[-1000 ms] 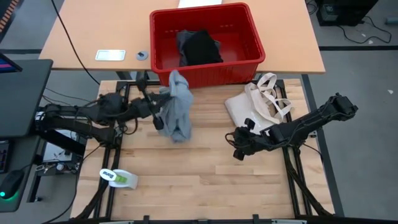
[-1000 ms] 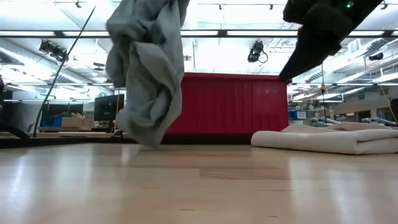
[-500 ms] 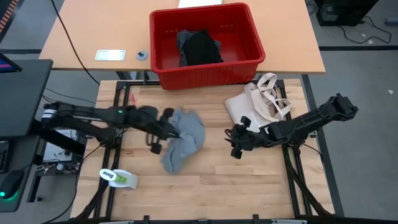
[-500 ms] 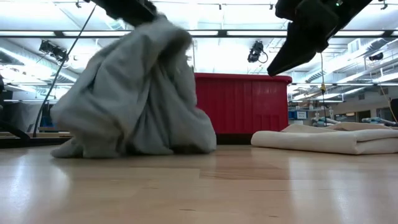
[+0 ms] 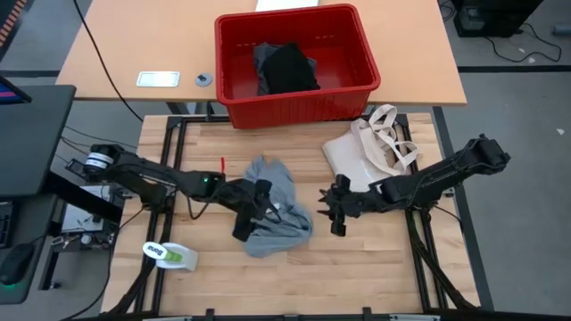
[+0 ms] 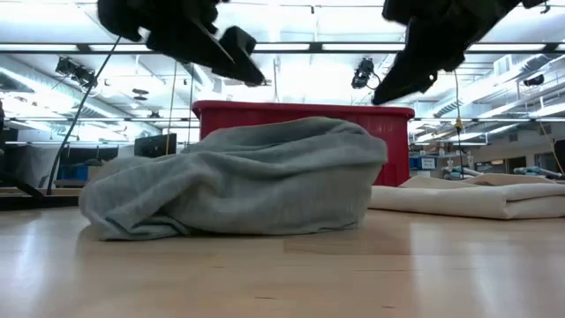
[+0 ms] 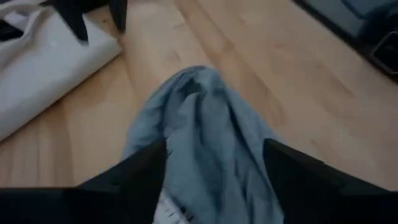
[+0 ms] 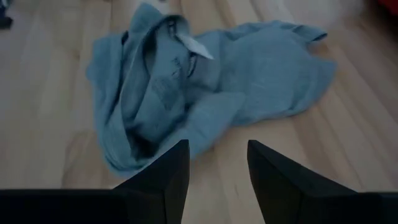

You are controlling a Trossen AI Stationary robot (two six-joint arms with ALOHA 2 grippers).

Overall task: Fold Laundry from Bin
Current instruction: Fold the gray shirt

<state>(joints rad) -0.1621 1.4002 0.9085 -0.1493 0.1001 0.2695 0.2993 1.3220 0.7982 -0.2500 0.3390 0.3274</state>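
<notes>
One grey T-shirt [image 5: 273, 209] lies crumpled mid-table; the left gripper [image 5: 254, 207], fingers spread, sits seemingly just above it, right gripper [image 5: 337, 207] half-open nearby, holding nothing

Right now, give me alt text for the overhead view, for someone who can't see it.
A crumpled grey T-shirt lies on the wooden table, with the left gripper over it, fingers open, and the right gripper beside it. Behind them a red bin holds dark clothes, and a cream tote bag lies to the right.

The T-shirt [image 5: 272, 207] lies on the table [image 5: 357, 259] between both claws, the bin [image 5: 294, 55] behind it.
</notes>
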